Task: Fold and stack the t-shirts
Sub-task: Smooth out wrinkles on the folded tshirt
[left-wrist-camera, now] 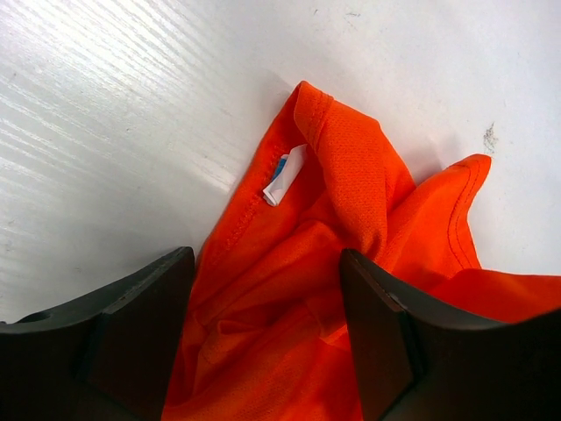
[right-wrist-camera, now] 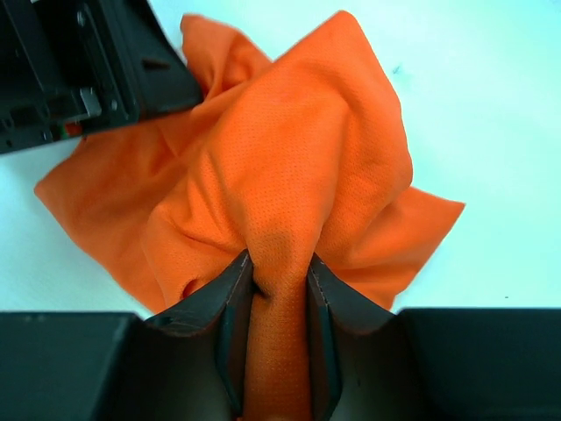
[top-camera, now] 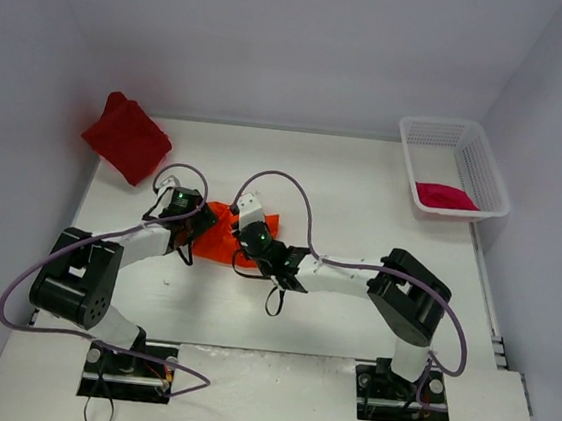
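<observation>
The right gripper (right-wrist-camera: 279,266) was clamped on a bunched fold of the orange t-shirt (top-camera: 219,242) lying crumpled mid-table, while the left gripper (left-wrist-camera: 266,261) hovered, jaws apart, over its nine o'clock edge.

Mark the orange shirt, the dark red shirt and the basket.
orange shirt (right-wrist-camera: 289,167), right wrist view, bunched middle fold
dark red shirt (top-camera: 126,139), top view, centre of pile
basket (top-camera: 493,175), top view, right mesh wall
</observation>
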You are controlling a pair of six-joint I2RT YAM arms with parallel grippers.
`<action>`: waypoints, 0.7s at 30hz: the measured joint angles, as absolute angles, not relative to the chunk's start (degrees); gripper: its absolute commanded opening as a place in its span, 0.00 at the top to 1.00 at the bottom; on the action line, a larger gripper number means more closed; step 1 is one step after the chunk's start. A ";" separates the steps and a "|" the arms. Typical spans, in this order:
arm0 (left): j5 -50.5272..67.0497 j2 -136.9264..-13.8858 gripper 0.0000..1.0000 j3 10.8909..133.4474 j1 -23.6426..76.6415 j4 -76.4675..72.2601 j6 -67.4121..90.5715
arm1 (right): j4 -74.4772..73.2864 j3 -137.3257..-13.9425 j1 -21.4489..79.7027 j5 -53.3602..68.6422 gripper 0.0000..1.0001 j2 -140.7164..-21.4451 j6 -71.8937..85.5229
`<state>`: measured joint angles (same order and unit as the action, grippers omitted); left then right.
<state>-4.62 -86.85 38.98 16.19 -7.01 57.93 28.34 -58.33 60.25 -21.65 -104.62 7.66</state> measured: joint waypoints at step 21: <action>-5.39 -87.70 0.38 39.53 17.21 -7.66 57.95 | 29.71 -58.72 59.00 -17.43 0.25 -103.68 5.15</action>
<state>-5.39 -87.70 39.53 17.21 -7.66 57.95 29.71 -58.72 59.00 -17.43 -103.68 5.15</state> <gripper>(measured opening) 0.622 0.764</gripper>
